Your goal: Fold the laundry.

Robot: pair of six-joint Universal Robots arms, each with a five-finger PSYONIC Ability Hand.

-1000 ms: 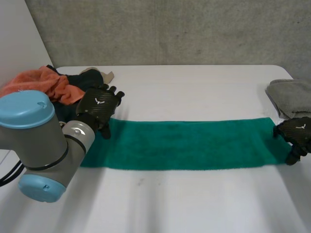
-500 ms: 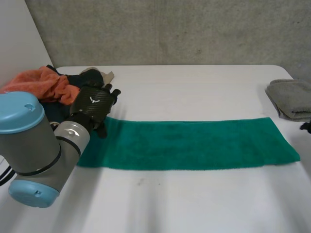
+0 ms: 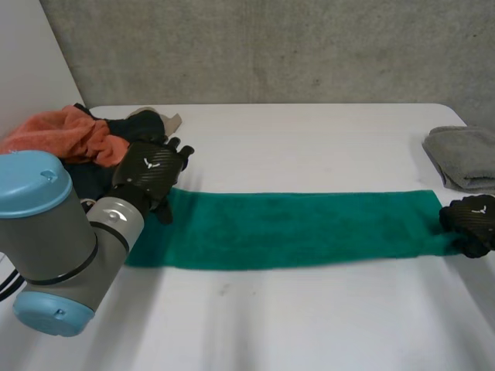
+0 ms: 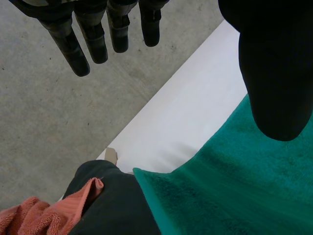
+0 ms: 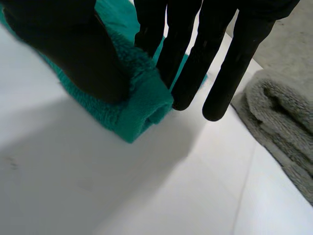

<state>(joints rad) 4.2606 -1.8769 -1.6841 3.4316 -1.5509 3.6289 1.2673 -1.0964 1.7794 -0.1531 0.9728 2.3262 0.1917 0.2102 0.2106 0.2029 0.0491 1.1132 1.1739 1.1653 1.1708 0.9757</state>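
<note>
Towel (image 3: 294,230) lies as a long strip across the table (image 3: 309,325) | right hand (image 3: 470,222) pinches its right end between thumb and fingers | left hand (image 3: 151,174) hovers over the left end, fingers straight, holding nothing (pile (image 3: 62,135) just behind) | step: likely taking the right end for a crosswise fold | next: right hand needs to carry its end over to the left.
</note>
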